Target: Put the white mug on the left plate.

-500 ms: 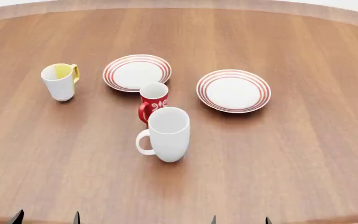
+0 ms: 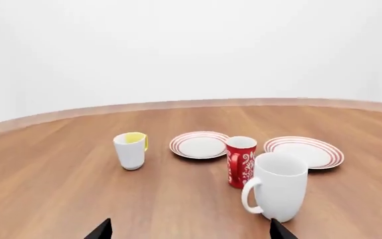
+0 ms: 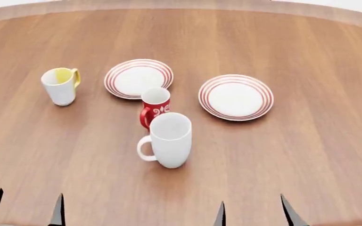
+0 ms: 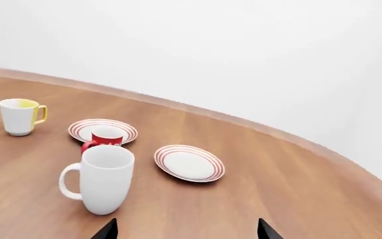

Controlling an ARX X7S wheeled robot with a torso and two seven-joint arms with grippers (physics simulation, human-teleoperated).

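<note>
Round wooden table (image 3: 307, 160), brown grain, curved far edge against plain white walls. Two red-ringed plates mid-table: left plate (image 3: 138, 78), right plate (image 3: 235, 97), apart. White mug (image 3: 168, 140) upright nearer the front edge, handle leftward, off both plates. Red patterned mug (image 3: 155, 105) just behind it. Yellow-lined mug (image 3: 60, 85) toward the left edge. Left gripper (image 3: 25, 209) and right gripper (image 3: 253, 212) at the front edge, fingertips spread, holding nothing.

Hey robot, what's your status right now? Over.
Left gripper and right gripper open, empty, near table edge. White mug upright, untouched. Left plate bare. Red mug stands between them.
</note>
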